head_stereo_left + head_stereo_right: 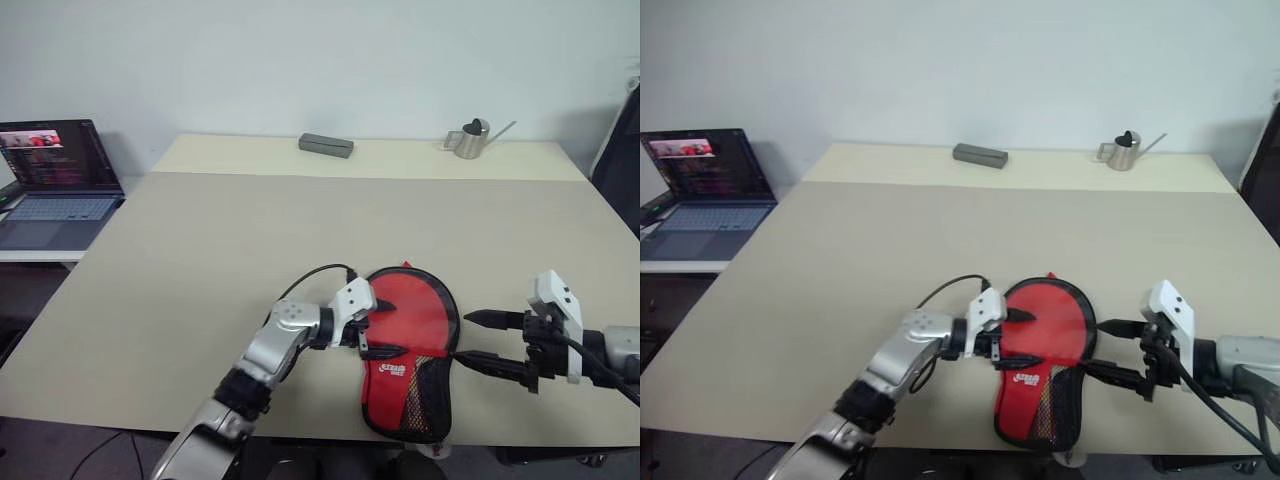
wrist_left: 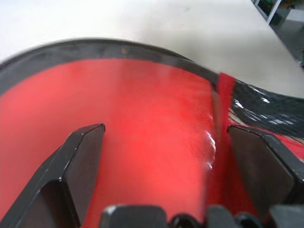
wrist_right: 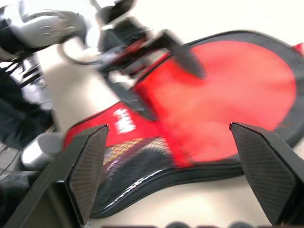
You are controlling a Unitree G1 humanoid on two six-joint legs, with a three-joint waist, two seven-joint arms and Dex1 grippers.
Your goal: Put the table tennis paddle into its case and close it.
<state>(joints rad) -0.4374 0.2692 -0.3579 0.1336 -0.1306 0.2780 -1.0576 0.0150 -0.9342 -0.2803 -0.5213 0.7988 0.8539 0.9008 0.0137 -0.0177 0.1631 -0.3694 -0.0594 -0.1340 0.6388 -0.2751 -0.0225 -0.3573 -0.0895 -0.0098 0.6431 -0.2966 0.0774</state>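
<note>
- The case lies at the table's near edge, long axis near to far, round end far; the red face inside reads as the table tennis paddle.
- Left gripper, spread, hovers over its left side; right gripper, spread, sits just right, aimed at it.
- Open table lies beyond.

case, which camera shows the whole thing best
The left eye view: the whole case lies flat between both open pincers, round end to mesh pocket. The right eye view matches it. The left wrist view gives only a close, partial patch of red panel and mesh; the right wrist view shows most of the case.
</note>
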